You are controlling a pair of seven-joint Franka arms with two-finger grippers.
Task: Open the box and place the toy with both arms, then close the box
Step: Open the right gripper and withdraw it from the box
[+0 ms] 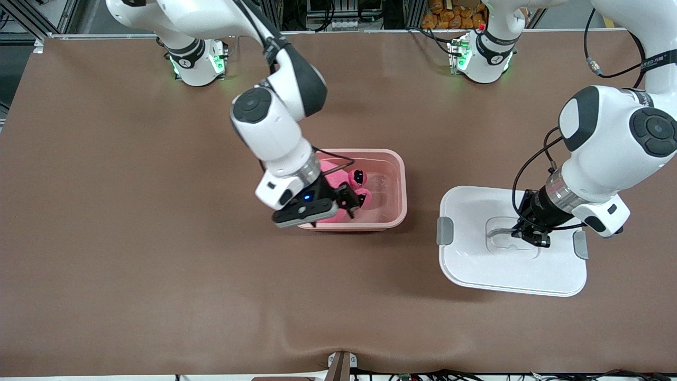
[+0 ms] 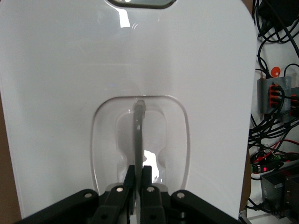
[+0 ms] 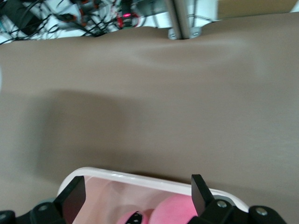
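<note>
Left wrist: pincer (image 2: 137, 179) clamping handle (image 2: 138, 135)

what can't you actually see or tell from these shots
- Toy in the pink tub: front view, the right gripper and wrist cover much of it; right wrist view cuts it off at the edge.
- Whether the toy rests on the tub's floor: not visible.
- Lid: its clips lie mostly outside the left wrist view; the left gripper, shut on the lid's handle, hides the handle's end.
</note>
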